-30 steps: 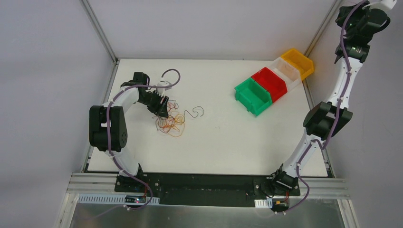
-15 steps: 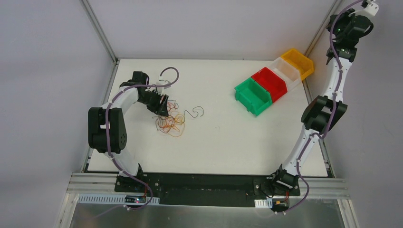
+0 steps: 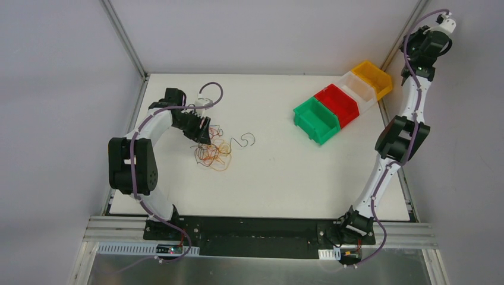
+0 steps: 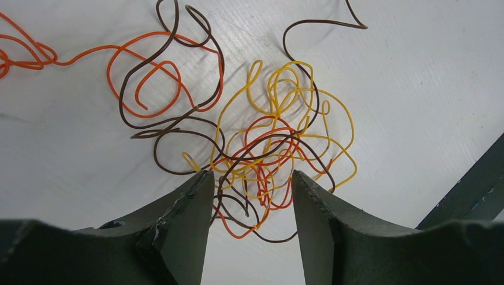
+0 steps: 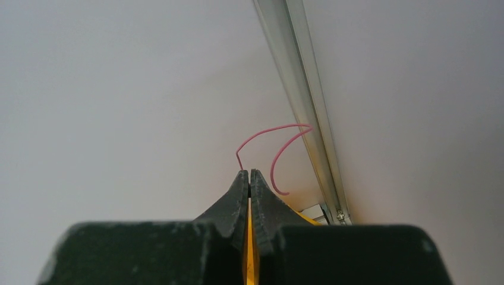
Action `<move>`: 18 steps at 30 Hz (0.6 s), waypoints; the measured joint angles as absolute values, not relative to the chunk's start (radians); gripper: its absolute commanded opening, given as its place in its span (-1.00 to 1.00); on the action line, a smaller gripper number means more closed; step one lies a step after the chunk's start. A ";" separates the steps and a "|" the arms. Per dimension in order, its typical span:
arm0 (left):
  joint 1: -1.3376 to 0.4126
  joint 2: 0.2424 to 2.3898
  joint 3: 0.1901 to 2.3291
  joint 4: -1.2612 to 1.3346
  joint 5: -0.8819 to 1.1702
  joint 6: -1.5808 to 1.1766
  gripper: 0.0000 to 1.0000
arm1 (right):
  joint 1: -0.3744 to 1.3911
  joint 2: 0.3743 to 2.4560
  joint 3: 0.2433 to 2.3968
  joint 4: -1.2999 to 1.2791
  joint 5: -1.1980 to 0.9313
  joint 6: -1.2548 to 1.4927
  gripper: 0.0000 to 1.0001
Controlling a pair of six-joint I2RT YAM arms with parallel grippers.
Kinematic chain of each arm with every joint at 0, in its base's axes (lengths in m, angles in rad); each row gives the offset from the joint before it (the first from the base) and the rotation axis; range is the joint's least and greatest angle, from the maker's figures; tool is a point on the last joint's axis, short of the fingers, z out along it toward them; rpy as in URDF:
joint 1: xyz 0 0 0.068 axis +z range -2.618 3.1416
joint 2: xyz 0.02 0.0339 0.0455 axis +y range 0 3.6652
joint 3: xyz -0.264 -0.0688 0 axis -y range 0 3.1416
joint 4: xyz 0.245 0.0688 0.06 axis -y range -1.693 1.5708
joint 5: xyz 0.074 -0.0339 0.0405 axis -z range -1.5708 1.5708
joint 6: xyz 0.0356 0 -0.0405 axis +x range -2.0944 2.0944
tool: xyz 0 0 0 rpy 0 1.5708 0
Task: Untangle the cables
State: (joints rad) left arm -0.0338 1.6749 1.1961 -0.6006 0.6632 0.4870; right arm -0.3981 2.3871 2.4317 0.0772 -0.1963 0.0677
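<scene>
Change overhead confined to right arm (image 3: 397, 138): swung down and back over the last second, upper links now drawn in toward the frame post at the upper right corner, well clear of the table (image 3: 285, 178) and above the row of bins (image 3: 317, 120). Left gripper (image 3: 204, 133) almost unmoved in that time, parked at the upper edge of the cables (image 3: 213, 152), left of centre. Tangle itself unshifted, one dark strand (image 3: 245, 140) lying loose just to its right. From the left wrist: jaws of left gripper (image 4: 249, 181) apart, straddling the bottom of the cables (image 4: 267, 148); orange, yellow and brown loops crossing between the fingers (image 4: 190, 208) but not pinched. Knot densest at centre frame, looser orange and brown curls trailing off to the upper left. From the right wrist: right gripper (image 5: 249, 173) pressed together on a single pink wire (image 5: 279, 148), curling up from the tips against the wall and post; sliver of yellow behind the jaws, too little to identify. Taken together, likely one strand already won from the knot and carried away, probably for sorting, with most of the tangle left to work and the waiting left jaws well placed for a hold once closed.
</scene>
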 measured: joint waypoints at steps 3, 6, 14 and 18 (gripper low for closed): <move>-0.034 1.674 1.196 -0.601 0.649 0.478 0.04 | -0.393 2.387 2.403 0.094 -0.198 0.066 -1.00; -0.034 1.667 1.196 -0.608 0.643 0.465 0.04 | -0.389 2.399 2.366 0.099 -0.197 0.064 -1.00; -0.040 1.654 1.196 -0.625 0.640 0.428 0.04 | -0.373 2.532 2.371 0.098 -0.197 0.010 -1.00; -0.048 1.654 1.198 -0.635 0.628 0.406 0.04 | -0.368 2.605 2.386 0.084 -0.197 -0.014 -1.00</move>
State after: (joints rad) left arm -0.0479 1.6535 1.1976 -0.6346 0.6277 0.4065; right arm -0.3683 2.6049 2.3863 0.0845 -0.1970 -0.0143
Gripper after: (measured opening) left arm 0.521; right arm 0.007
